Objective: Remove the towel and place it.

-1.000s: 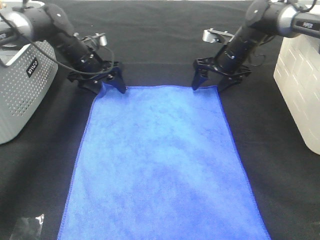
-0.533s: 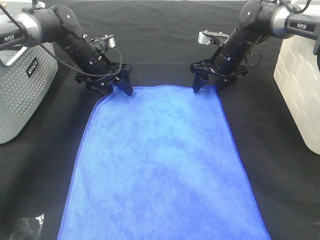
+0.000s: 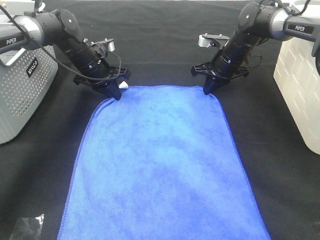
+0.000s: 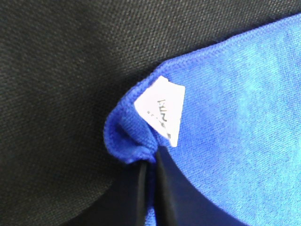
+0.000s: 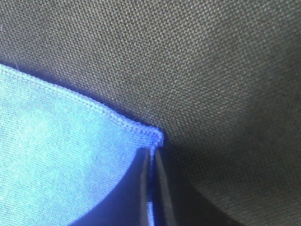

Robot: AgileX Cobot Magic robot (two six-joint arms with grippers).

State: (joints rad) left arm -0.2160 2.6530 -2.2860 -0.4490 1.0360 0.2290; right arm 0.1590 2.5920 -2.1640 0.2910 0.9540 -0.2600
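One towel flat on black surface | we see L fingers pinched on its far-left corner w/ white tag | R fingers clamped on far-right corner | grey basket left, white bin right

Royal-blue towel, faintly mottled, with a white tag printed in dark letters. Black woven cloth is seen underneath. Grey perforated basket, white brick-patterned bin, black grippers.
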